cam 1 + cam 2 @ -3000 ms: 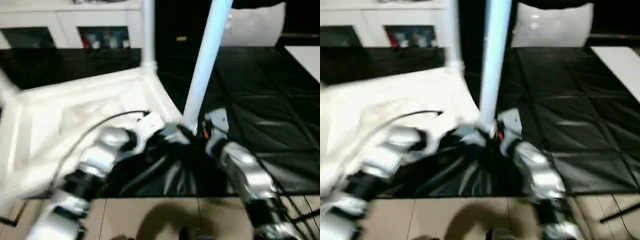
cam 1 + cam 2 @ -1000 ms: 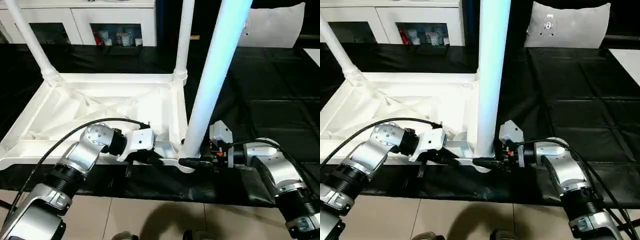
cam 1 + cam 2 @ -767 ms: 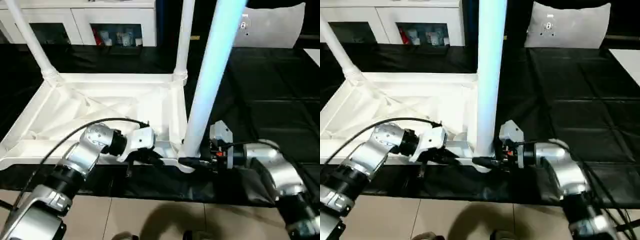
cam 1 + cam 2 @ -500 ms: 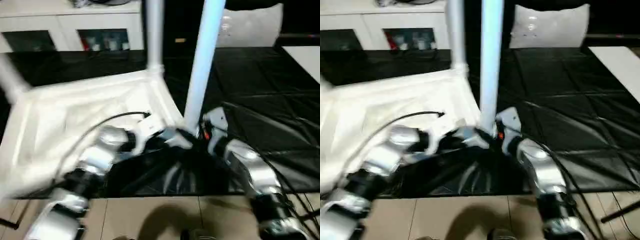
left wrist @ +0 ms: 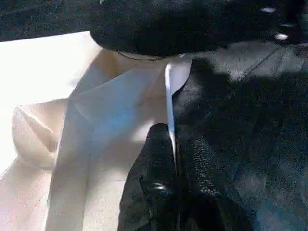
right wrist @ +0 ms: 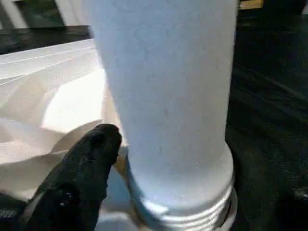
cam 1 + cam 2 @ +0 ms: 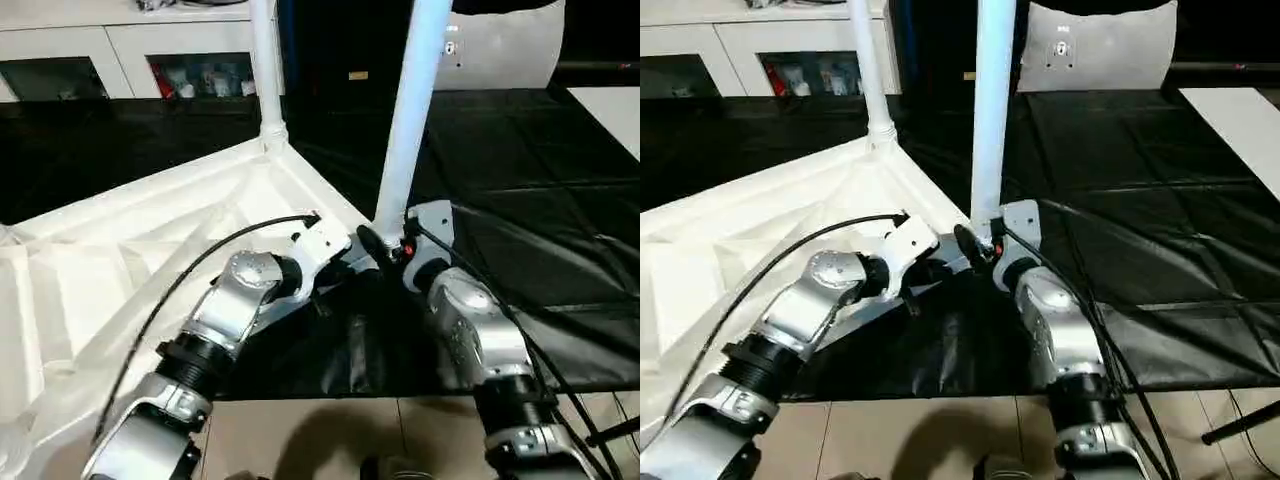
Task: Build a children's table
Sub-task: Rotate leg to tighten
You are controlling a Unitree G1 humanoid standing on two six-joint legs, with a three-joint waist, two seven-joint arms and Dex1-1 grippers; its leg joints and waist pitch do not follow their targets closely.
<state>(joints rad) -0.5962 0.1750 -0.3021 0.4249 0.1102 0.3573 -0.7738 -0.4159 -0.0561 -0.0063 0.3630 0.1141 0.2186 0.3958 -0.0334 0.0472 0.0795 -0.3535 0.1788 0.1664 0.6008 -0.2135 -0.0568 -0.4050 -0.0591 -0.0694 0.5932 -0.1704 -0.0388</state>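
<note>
The white table top (image 7: 150,250) lies upside down on the black mat, ribbed underside up, turned at an angle. One white leg (image 7: 265,70) stands in its far corner socket. A second leg (image 7: 408,120) stands upright at the near right corner, its flared collar (image 6: 192,192) at the socket. My right gripper (image 7: 385,243) is open around this leg's base, with one black finger (image 6: 86,163) beside the collar. My left gripper (image 5: 172,144) is shut on the thin rim of the table top (image 5: 110,106), just left of that corner.
Black mat (image 7: 520,200) covers the floor to the right and behind. White cabinets (image 7: 120,50) line the back wall and a white pillow (image 7: 505,45) lies at the back right. Tan floor tiles (image 7: 330,440) run along the near edge.
The table top has swung round since a second ago, so its far leg now stands further left. My left gripper keeps its hold, while my right gripper is opening. The view has also shifted.
</note>
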